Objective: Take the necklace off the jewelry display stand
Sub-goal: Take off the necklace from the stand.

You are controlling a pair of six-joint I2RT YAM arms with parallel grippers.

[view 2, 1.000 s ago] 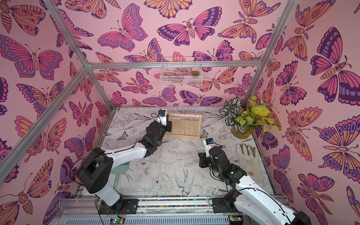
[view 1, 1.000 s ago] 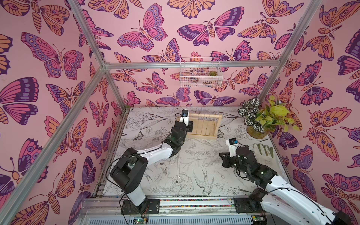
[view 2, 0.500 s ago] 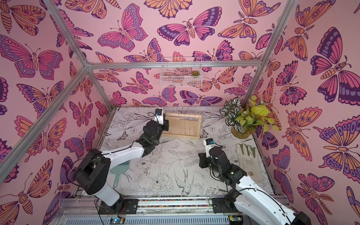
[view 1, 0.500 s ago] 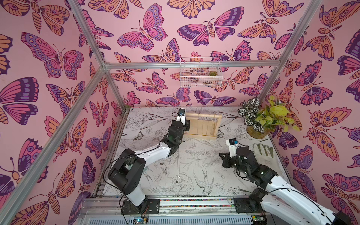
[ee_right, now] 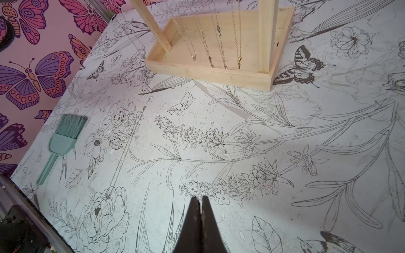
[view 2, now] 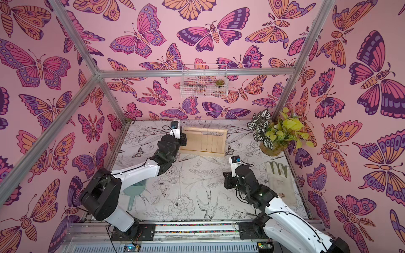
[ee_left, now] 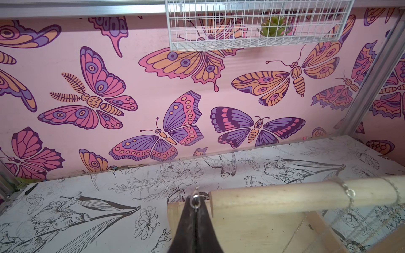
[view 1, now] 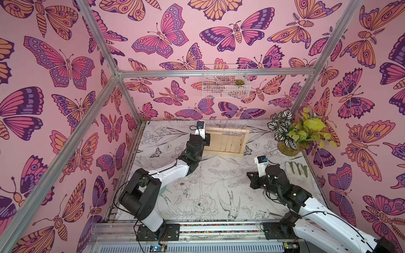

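Wooden stand (ee_right: 219, 74) holds four chains (ee_right: 237, 32); left gripper (ee_left: 196, 204) clamps one necklace (ee_left: 195, 198), right gripper (ee_right: 200, 200) closed.

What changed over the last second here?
The left gripper, shut on the necklace, slid to its left, past the crossbar end of the jewelry display stand. The right gripper and the stand stayed put.

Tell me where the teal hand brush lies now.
In a top view, the teal hand brush lies flat on the table near its left edge, partly hidden by the left arm.
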